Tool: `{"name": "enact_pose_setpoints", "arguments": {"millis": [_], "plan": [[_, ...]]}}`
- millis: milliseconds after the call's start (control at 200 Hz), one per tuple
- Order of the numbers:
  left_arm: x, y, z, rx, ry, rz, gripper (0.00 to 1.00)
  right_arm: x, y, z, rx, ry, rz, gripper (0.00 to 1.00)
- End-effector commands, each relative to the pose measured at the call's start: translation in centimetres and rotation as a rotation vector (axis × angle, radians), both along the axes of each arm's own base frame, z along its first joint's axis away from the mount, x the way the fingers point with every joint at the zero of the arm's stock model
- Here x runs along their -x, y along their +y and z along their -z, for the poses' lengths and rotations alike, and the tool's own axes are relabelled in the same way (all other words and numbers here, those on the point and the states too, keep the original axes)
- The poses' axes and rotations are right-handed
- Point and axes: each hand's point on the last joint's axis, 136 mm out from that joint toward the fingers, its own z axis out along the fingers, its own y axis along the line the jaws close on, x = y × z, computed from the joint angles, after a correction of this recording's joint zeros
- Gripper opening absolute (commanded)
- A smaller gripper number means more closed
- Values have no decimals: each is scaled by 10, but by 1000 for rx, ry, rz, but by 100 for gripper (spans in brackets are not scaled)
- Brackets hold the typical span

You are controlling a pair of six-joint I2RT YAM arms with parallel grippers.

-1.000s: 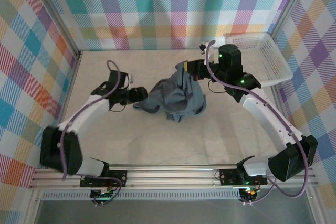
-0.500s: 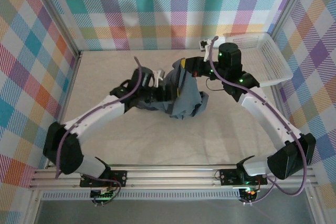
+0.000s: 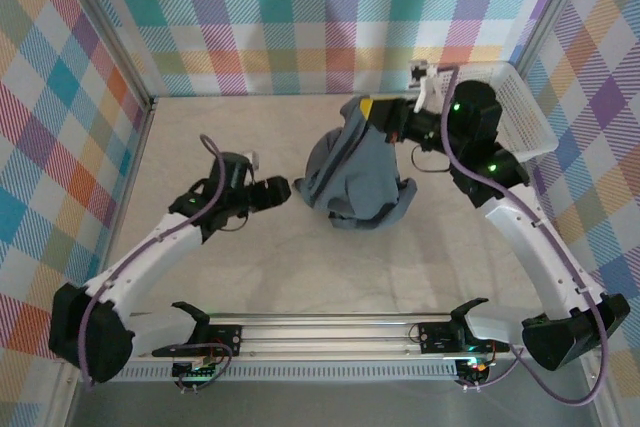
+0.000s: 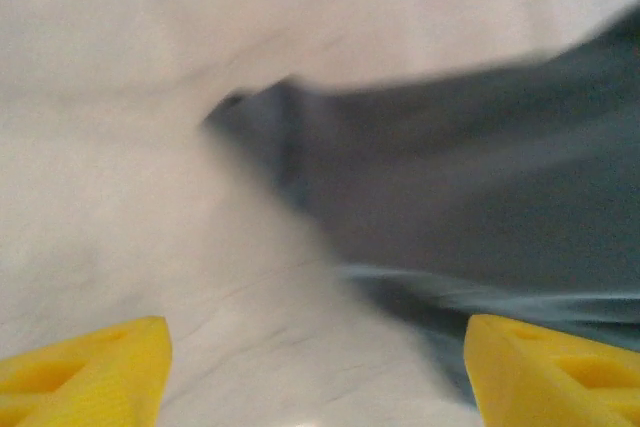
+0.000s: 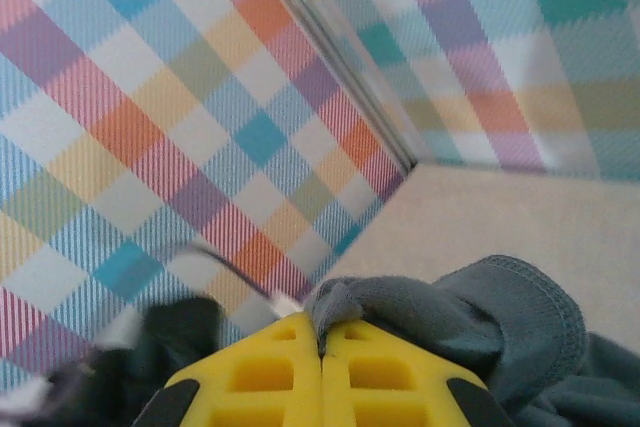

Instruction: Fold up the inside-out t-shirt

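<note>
From above, the t-shirt [image 3: 355,172] sits in a bunched grey heap right of the middle of the table [image 3: 250,267]. Its top is drawn up to the right gripper [image 3: 372,112], and its lower folds rest on the surface. The left gripper [image 3: 283,189] is low, just beside the shirt's left edge and pointing at it; whether it touches the cloth I cannot tell. A white mesh basket [image 3: 520,97] stands in the far right corner, behind the right arm and clear of the shirt. Plaid walls [image 3: 300,17] close in the table on three sides.

In the left wrist view, the left gripper [image 4: 318,382] has its yellow fingertips [image 4: 80,367] spread wide with nothing between them. The blurred shirt [image 4: 480,197] lies ahead to the right, on the pale table [image 4: 120,197].

In the right wrist view, the right gripper [image 5: 320,372] has its yellow fingers [image 5: 260,372] pressed together, pinching a fold of the shirt [image 5: 470,317] at their tips. Beyond are the table [image 5: 520,217] and a plaid wall [image 5: 150,97].
</note>
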Motion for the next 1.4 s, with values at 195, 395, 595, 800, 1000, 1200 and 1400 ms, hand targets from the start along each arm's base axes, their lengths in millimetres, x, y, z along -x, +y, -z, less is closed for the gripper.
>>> {"name": "enact_pose_setpoints", "arguments": {"millis": [195,395,595,800,1000,1200,1400], "plan": [[3,-99,-14,147,167,369,89,24,0,46,22,64,-78,0],[-24,-120,56,112,278,276,79,29,1,40,8,68,-96,0],[-58,-115,58,125,209,173,4,45,-14,57,68,79,-58,0],[-72,-67,-48,175,-23,95,0,85,-41,201,184,255,12,0],[-43,-73,-74,183,-39,224,0,126,-39,273,195,426,-57,25],[-20,-78,-55,158,-4,280,0,79,-29,215,299,144,-30,55],[-14,-69,-65,145,-20,249,0,36,38,198,306,77,-193,62]]}}
